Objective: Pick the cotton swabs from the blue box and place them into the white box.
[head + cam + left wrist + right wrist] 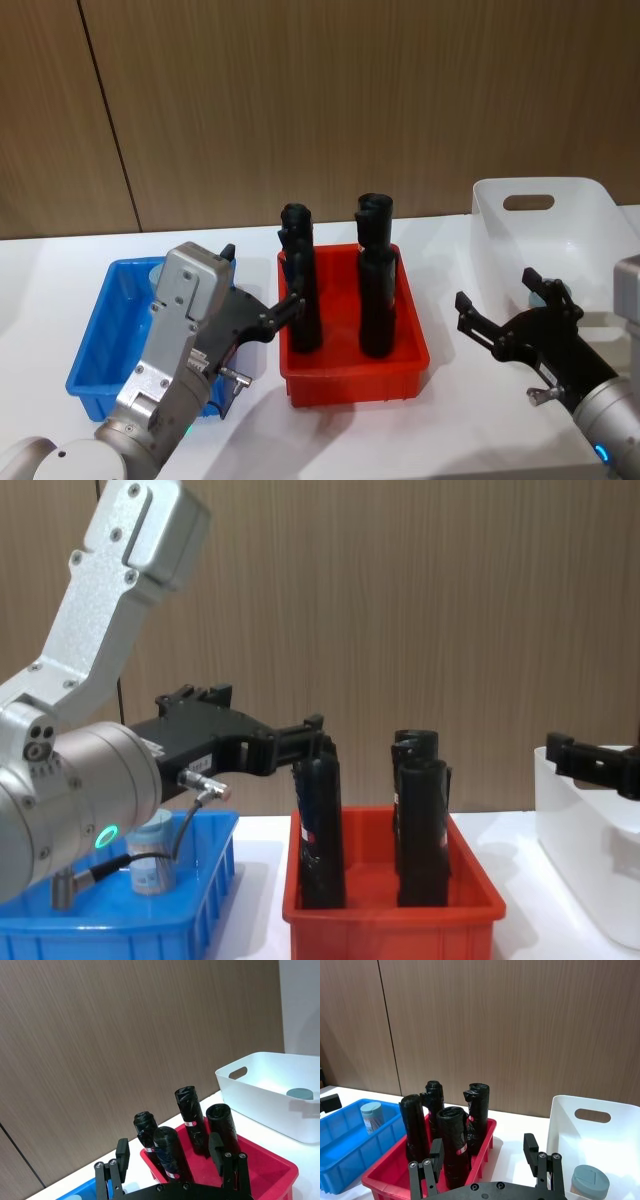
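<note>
1. Fingers (122,1154) of the left gripper (260,280) are spread wide and hold nothing. Fingers (529,1146) of the right gripper (495,288) are spread wide too, with nothing between them.
2. One small clear plastic jar of cotton swabs (371,1116), with a grey-blue lid, stands upright in the shallow bright blue plastic box (95,365), near its far wall.
3. A second jar of cotton swabs (590,1182), of the same kind, stands on the floor of the tall milky-white plastic box (590,215), which has an oval handle hole in its far wall.
4. Both boxes sit on a flat white surface (50,290). The blue box is on the left and the white box is on the right.
5. Between them sits a red plastic bin (350,378). It is just beside the blue box, with a small gap. It is farther from the white box.
6. Four tall black wrapped rolls (377,290) stand upright in the red bin.
7. The left gripper hangs in the air over the right side of the blue box and points toward the red bin. One fingertip is very close to the front left roll. I cannot tell if they touch.
8. The right gripper hangs by the near left corner of the white box, about level with its rim.
9. A brown wooden wall (350,90) stands behind it all.
</note>
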